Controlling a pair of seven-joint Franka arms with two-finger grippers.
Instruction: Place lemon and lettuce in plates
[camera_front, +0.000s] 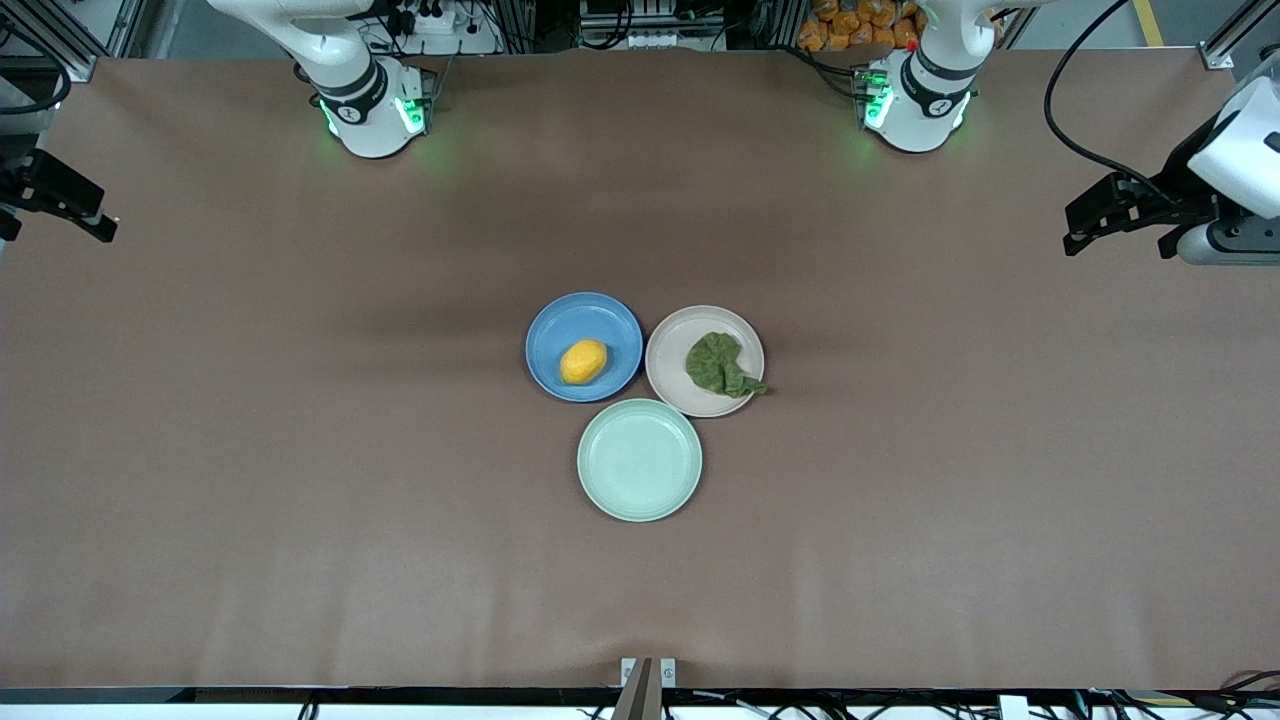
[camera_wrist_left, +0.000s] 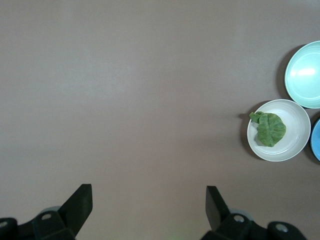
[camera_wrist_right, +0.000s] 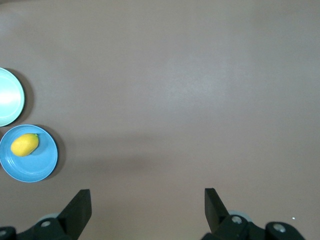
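I read the task as done: lemon (camera_front: 583, 361) in blue plate (camera_front: 556, 325), lettuce (camera_front: 719, 364) in beige plate (camera_front: 672, 372), tail apparently overhanging the rim. Left pincer (camera_wrist_left: 148, 200) and right pincer (camera_wrist_right: 147, 202) released, empty, over bare table (camera_front: 300, 450) at their own ends.

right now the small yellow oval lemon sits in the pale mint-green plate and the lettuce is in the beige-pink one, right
Not quite. The small yellow oval lemon sits in the round matte blue plate, as the front view shows; the pale mint-green plate holds nothing. The wrinkly dark green lettuce is indeed in the beige-pink plate.

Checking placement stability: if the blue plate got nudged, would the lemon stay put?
Probably it would roll a little: the lemon is a smooth oval resting loose on the blue plate. The shallow rim may stop it. It looks firm, not floppy like the lettuce.
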